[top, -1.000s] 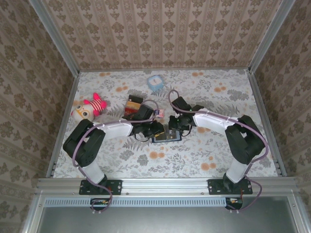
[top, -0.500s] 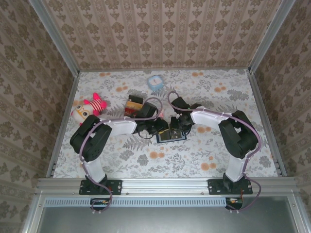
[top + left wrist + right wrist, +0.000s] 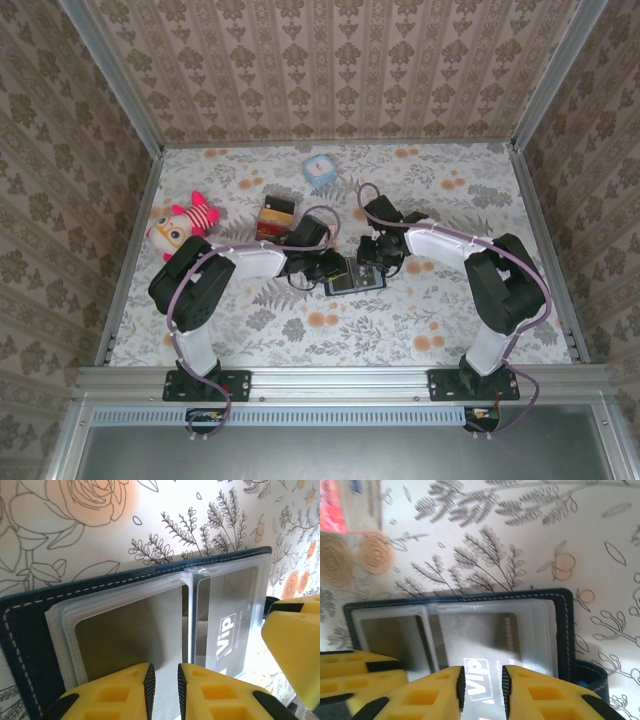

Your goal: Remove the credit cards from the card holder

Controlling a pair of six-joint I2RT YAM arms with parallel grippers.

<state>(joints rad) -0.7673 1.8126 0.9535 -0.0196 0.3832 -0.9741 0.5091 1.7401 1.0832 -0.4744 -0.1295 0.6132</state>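
Note:
The card holder (image 3: 356,281) lies open on the flowered table, navy with white stitching (image 3: 30,630) (image 3: 564,630) and clear plastic sleeves inside. A greyish card marked VIP (image 3: 227,630) (image 3: 492,635) sits in one sleeve; another sleeve (image 3: 130,630) beside it looks dull grey. My left gripper (image 3: 337,268) (image 3: 166,672) hovers over the left sleeve, its jaws a narrow gap apart with nothing clamped. My right gripper (image 3: 368,262) (image 3: 483,672) stands over the VIP card with a slightly wider gap, the card lying flat beneath it. Each wrist view catches the other gripper's yellow fingers (image 3: 295,645) (image 3: 350,672).
A red-and-tan box (image 3: 276,216) stands just behind the left arm. A plush doll (image 3: 183,224) lies at the far left and a small blue object (image 3: 319,170) near the back. A red-and-white packet (image 3: 347,505) lies close behind the holder.
Both grippers and the card holder have shifted a little to the right. The right jaws have spread slightly.

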